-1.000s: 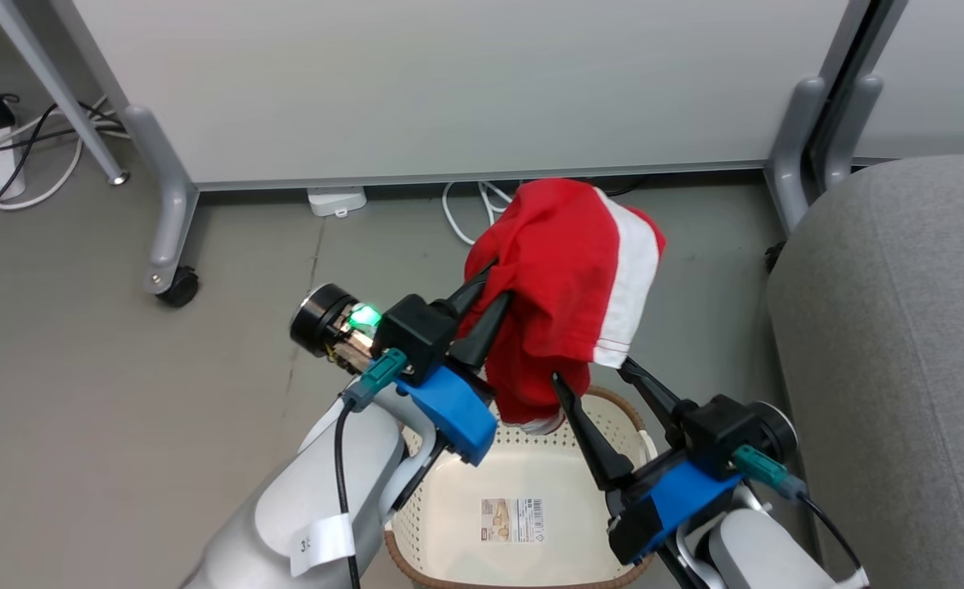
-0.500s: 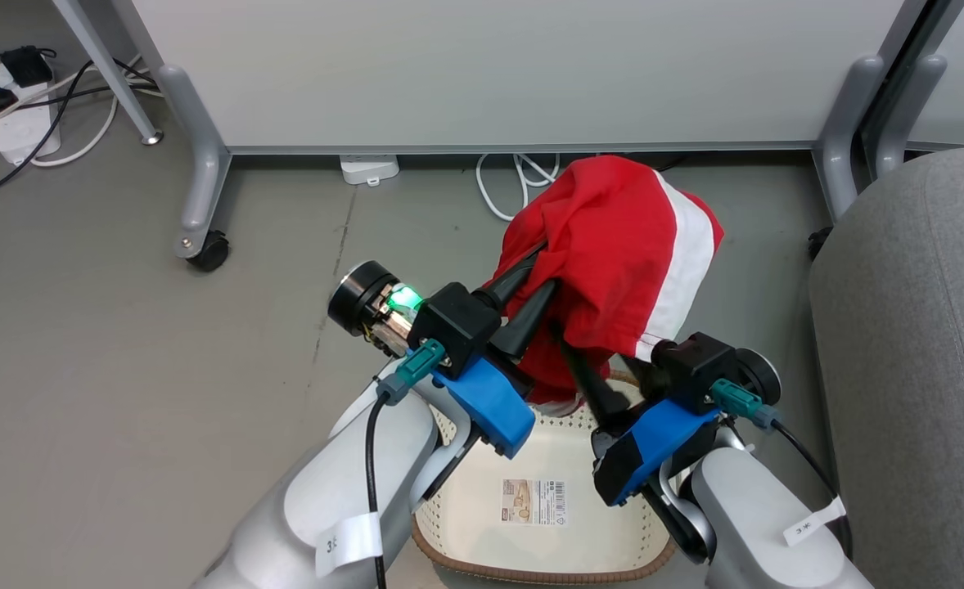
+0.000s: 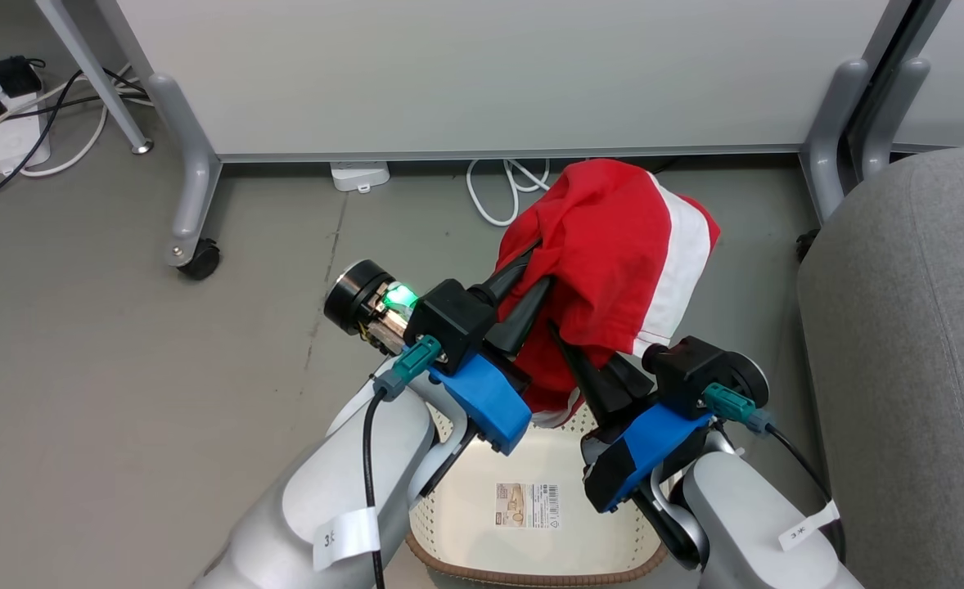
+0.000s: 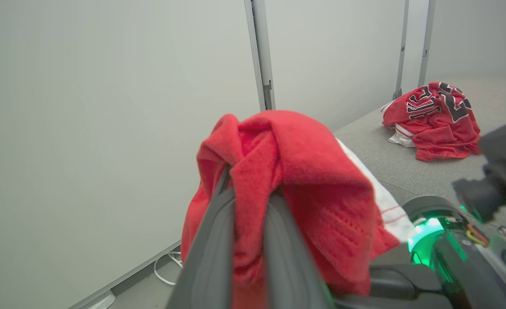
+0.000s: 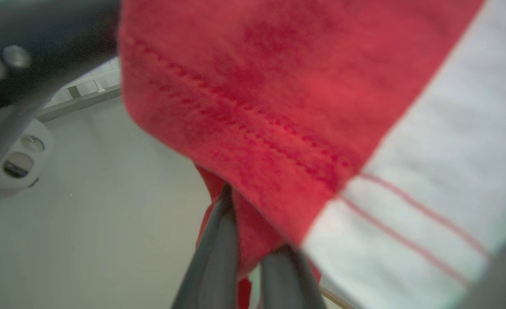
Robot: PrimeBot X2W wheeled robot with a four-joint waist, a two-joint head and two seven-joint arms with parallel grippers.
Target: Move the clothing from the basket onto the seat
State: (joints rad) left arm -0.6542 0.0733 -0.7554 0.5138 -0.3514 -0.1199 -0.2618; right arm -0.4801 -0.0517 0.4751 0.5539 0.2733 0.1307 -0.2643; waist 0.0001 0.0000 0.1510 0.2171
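Observation:
A red garment with a white stripe [image 3: 613,254] hangs in the air above the cream basket [image 3: 457,491]. My left gripper [image 3: 533,276] is shut on its upper folds, and cloth bulges over the fingers [image 4: 210,240] in the left wrist view. My right gripper [image 3: 588,360] comes up from below, its fingers [image 5: 218,244] pinched on the garment's lower part. The basket shows a bare floor with a label. A second red garment with black-and-white lettering [image 4: 433,118] lies on the grey seat [image 3: 899,368].
A white partition on grey wheeled legs [image 3: 191,196] stands behind the basket. White cables [image 3: 498,192] and a power strip [image 3: 7,139] lie on the grey floor. The seat's rounded edge is close to my right arm.
My right gripper's fingers, spread wide a second ago, have closed on the garment's lower part. The head camera has shifted a little; the left gripper keeps its hold.

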